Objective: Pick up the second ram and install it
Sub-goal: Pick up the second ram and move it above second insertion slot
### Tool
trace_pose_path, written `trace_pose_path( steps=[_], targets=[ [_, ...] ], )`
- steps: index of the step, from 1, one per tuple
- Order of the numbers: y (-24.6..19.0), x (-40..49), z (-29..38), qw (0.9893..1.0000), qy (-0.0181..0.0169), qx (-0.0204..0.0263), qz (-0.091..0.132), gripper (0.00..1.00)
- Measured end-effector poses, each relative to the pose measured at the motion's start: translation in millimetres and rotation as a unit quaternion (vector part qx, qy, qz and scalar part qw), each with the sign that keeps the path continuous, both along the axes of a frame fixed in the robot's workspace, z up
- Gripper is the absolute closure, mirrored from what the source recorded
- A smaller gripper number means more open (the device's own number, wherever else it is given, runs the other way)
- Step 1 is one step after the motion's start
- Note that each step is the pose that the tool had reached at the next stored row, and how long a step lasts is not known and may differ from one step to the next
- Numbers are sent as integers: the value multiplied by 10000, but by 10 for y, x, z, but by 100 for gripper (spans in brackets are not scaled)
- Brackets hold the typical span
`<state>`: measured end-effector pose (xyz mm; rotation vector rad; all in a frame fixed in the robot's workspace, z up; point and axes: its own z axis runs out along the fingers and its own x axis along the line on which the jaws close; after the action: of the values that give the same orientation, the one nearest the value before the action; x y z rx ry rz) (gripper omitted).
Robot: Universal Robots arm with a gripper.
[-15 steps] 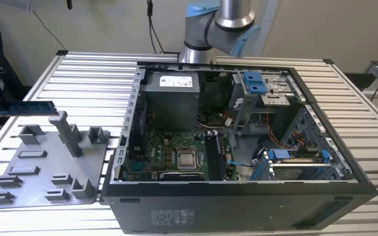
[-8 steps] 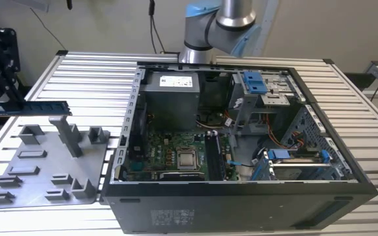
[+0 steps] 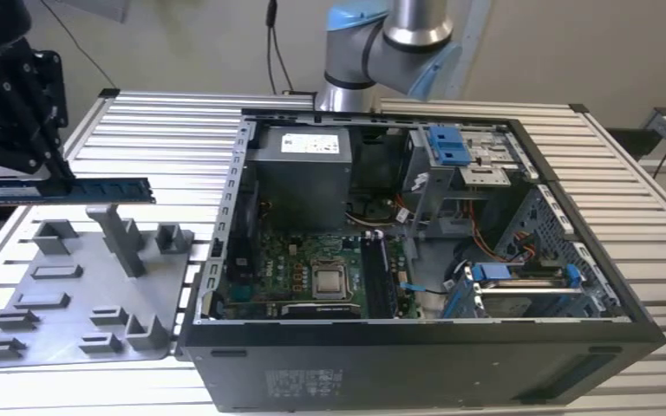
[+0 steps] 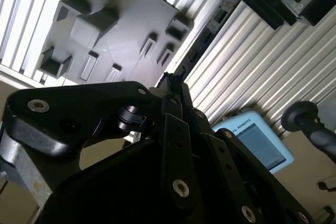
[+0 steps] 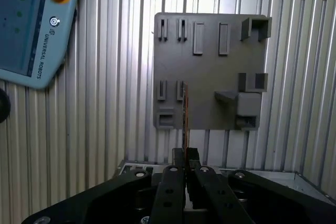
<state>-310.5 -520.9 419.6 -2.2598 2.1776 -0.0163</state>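
We see our black hand (image 3: 18, 184) pinching the middle of the slim, flat, dark rectangular ram stick (image 3: 101, 190) above the grey moulded plastic holder plate (image 3: 79, 299).

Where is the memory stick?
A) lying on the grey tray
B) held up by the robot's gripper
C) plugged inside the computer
B: the gripper holds the second ram in the air above the grey tray, outside the computer case.
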Motion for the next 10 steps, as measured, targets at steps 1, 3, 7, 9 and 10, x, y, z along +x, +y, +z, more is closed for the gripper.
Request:
trace_pose_path(
  steps=[1,3,7,9,10],
  targets=[
    [0,37,0,10000,0,0,1,86],
    [0,110,1,10000,1,0,3,86],
    [0,257,2,10000,2,1,6,86],
    [0,323,3,10000,2,0,7,86],
    [0,355,3,10000,2,1,8,86]
  ],
)
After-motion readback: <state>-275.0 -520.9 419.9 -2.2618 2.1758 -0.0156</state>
